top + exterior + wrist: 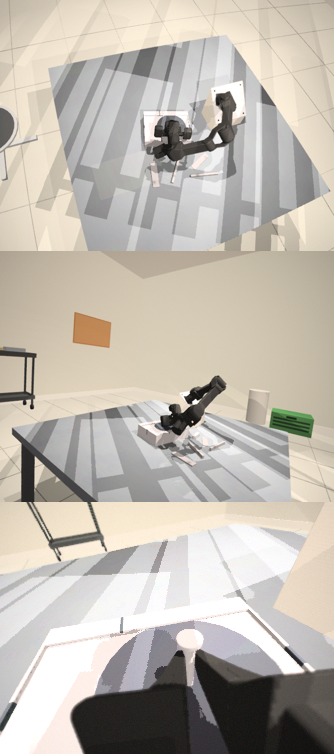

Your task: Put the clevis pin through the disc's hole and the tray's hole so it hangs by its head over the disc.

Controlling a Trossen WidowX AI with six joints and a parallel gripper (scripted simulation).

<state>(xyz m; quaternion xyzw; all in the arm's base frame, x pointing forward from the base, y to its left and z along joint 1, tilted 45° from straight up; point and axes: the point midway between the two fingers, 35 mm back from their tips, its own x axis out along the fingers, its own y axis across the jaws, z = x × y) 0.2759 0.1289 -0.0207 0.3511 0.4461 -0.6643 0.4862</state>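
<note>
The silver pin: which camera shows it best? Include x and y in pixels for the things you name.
The wrist view: the pin point(189, 639) shows its round head and part of its shank between the gripper's fingers. In the top and exterior views, the arm point(195, 148) point(211, 397) hides it.

Tray point(148, 126) point(165, 438) point(70, 677): pale, rimmed, box-shaped, flat on the table. Disc point(159, 121) point(159, 426) point(115, 672): wide, grey, thin, I see it lying inside the tray's rim. Pin point(190, 639): pale, round head up, shank gripped between my fingertips above the tray; tip hidden from me.
</note>
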